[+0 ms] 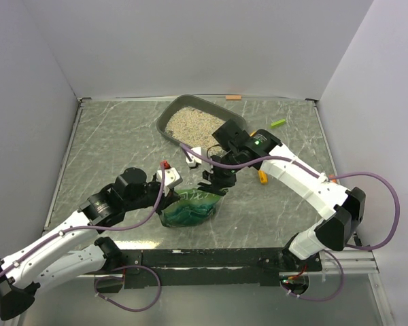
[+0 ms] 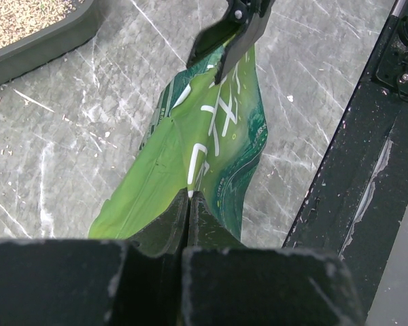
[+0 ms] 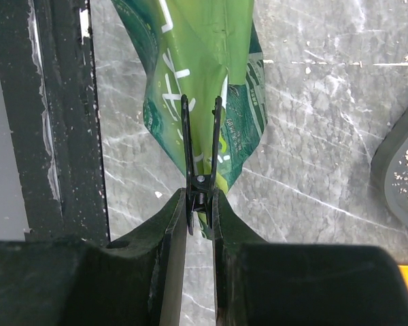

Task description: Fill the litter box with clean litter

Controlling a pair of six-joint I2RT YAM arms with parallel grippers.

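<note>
The litter box, a dark-grey tray, sits at the back with clean litter in it. Its corner and litter also show in the left wrist view, and its edge in the right wrist view. A green glossy bag lies between the arms. My left gripper is shut on one end of the bag, its tips pinching the foil. My right gripper is shut on the handles of a black spring clip, whose arms straddle the bag's other end. The clip also shows in the left wrist view.
An orange scoop lies right of the right gripper. A small green object lies at the back right, and a small orange piece by the back wall. A black rail runs along the near table edge.
</note>
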